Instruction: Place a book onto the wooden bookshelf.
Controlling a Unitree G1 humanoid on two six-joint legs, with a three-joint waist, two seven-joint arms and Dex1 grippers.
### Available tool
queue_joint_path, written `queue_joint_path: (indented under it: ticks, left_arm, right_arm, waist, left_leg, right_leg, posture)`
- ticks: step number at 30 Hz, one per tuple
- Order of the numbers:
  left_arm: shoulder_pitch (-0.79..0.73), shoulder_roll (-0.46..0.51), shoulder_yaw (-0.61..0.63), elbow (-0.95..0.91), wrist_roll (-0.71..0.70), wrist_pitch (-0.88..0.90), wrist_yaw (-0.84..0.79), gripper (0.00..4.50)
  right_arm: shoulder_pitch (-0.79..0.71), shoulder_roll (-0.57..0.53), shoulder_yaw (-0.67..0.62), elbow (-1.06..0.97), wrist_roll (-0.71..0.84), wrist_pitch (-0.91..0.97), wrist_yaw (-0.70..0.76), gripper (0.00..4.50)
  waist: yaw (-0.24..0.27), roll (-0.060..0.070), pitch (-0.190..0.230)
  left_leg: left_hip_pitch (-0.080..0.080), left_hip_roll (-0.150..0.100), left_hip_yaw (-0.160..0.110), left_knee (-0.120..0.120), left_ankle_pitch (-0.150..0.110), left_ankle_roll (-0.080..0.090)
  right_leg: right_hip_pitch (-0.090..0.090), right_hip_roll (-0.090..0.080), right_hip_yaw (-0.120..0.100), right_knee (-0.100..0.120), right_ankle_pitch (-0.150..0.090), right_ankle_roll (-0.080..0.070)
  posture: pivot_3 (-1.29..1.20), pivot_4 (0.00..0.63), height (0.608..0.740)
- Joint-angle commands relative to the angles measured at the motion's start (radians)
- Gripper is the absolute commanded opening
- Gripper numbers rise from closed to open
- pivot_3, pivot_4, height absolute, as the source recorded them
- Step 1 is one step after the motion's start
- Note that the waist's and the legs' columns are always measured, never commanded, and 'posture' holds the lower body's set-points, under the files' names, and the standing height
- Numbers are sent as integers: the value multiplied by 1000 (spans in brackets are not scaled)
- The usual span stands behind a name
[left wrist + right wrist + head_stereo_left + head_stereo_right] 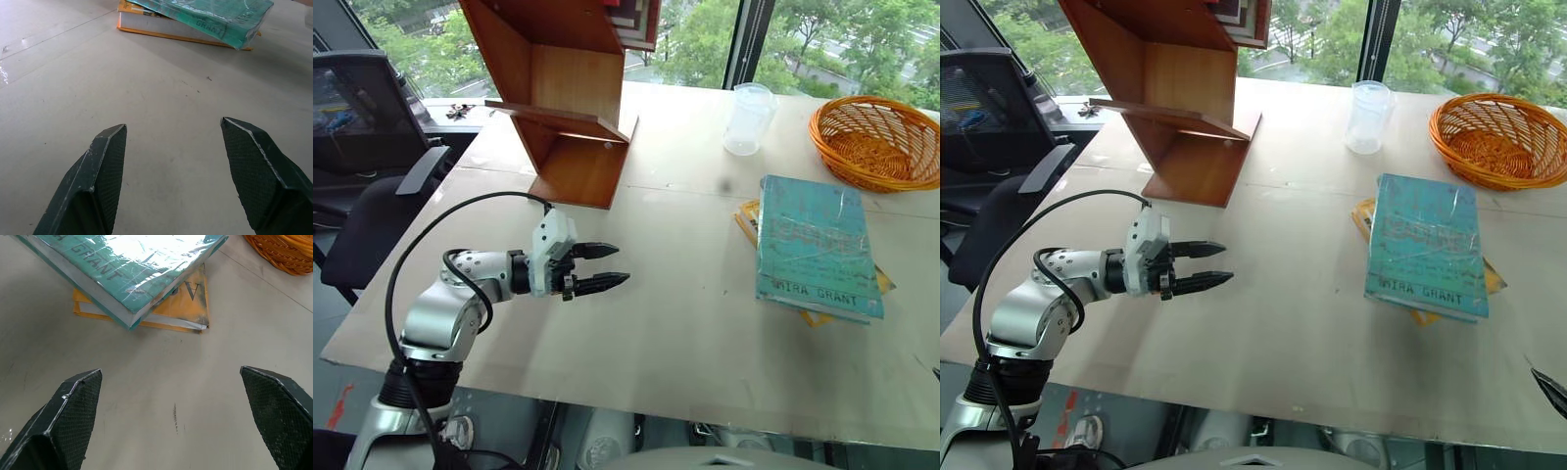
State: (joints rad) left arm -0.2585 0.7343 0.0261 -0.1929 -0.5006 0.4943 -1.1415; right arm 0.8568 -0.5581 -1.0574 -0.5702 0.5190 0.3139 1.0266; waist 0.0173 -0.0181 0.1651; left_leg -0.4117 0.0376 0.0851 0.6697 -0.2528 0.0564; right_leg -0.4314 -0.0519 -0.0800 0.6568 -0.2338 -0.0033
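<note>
The teal book, lettered "MIRA GRANT", lies flat at the table's right, on top of a yellow book. At the back left stands the reddish-brown wooden bookshelf with slanted sides. My left gripper hovers low over the bare table in front of the shelf. It points right toward the books, is well short of them, and is open with nothing between its fingers. The left wrist view has the teal book far beyond the left gripper. My right gripper is open wide and empty, just short of the near corner of the teal book.
An orange wicker basket sits at the back right, and a clear plastic cup stands left of it. A dark office chair is off the table's left edge. Windows run along the far edge.
</note>
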Motion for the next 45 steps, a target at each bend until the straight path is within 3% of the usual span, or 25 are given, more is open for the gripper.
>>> queue_joint_path:
  ticks: [1, 4, 9, 13, 16, 19, 21, 27, 32, 37, 45]
  left_arm:
    - [-46, 1, -6, -28, -34, 12, -21, 3128]
    - [-90, -21, -17, -77, -96, 57, -37, 3128]
    - [-113, -41, -18, -110, -118, 59, -22, 3128]
    - [-123, -55, -12, -130, -123, 29, -24, 3203]
    - [-122, -52, -9, -156, -138, 46, -18, 4477]
    - [-125, -60, -4, -181, -147, 62, 20, 4500]
    - [-126, -58, -4, -198, -162, 80, 33, 4500]
    - [-93, -50, 8, -248, -175, 100, 80, 4500]
    - [-48, -39, 21, -282, -180, 105, 111, 4500]
    - [-18, -36, 39, -308, -188, 108, 145, 4500]
    - [-22, -33, 16, -281, -170, 80, 134, 4500]
  right_arm:
    - [-6, 6, 9, -41, 27, 22, -53, 4500]
    - [-44, -25, 25, -144, 0, 141, -200, 4500]
    - [-141, -135, 44, -169, 81, 328, -283, 4500]
    - [-317, -255, 116, -94, 85, 477, -392, 3225]
    - [-490, -379, 288, 18, 28, 529, -439, 1671]
    - [-653, -472, 481, 156, -45, 525, -446, 449]
    - [-754, -510, 594, 255, -101, 500, -447, 70]
    - [-1148, -508, 979, 748, -323, 314, -352, 70]
    - [-1320, -461, 1145, 1042, -418, 169, -175, 70]
    - [-1287, -447, 1119, 872, -326, 287, -38, 70]
    - [-1095, -455, 990, 515, -243, 460, -90, 70]
  waist:
    - [1, 0, 0]
    - [1, 1, -1]
    - [-4, 2, -2]
    - [-2, 2, -2]
    - [-4, 1, -2]
    - [-4, 1, -2]
    - [1, 1, -2]
    - [-5, 1, -2]
    - [-3, 0, -3]
    - [-6, 0, -3]
    - [-1, 0, -3]
  left_leg:
    - [0, 0, 0, 0, 0, 0]
    - [0, 0, -1, 1, 0, 0]
    - [1, 0, 2, 2, 0, 0]
    - [1, 0, 1, 2, 0, 0]
    - [1, -1, 2, 2, 0, 0]
    - [2, -1, 3, 3, 0, 0]
    - [2, -1, 2, 3, 0, 0]
    - [1, -1, 4, 4, 1, 0]
    - [0, 0, 3, 4, 2, -2]
    - [1, 1, 3, 4, 3, -4]
    - [3, 3, 2, 4, 3, -4]
  right_leg:
    - [0, 0, 0, 0, 0, 0]
    - [0, 0, -1, 1, 0, -1]
    - [1, 0, 2, 2, 1, 0]
    - [1, 3, 2, 2, 2, 2]
    - [1, 3, 3, 2, 2, 2]
    - [1, 5, 6, 2, 2, 2]
    - [1, 7, 6, 3, 2, 2]
    - [1, 12, 12, 2, 2, 3]
    - [0, 14, 14, 2, 3, 1]
    - [0, 14, 15, 3, 4, -1]
    - [1, 13, 15, 6, 3, 2]
  posture:
    - [0, 150, 740]
    - [0, 150, 740]
    - [0, 150, 740]
    - [0, 150, 740]
    - [0, 150, 740]
    - [0, 150, 740]
    - [0, 150, 740]
    - [0, 150, 740]
    - [0, 150, 740]
    - [0, 150, 740]
    - [0, 150, 740]
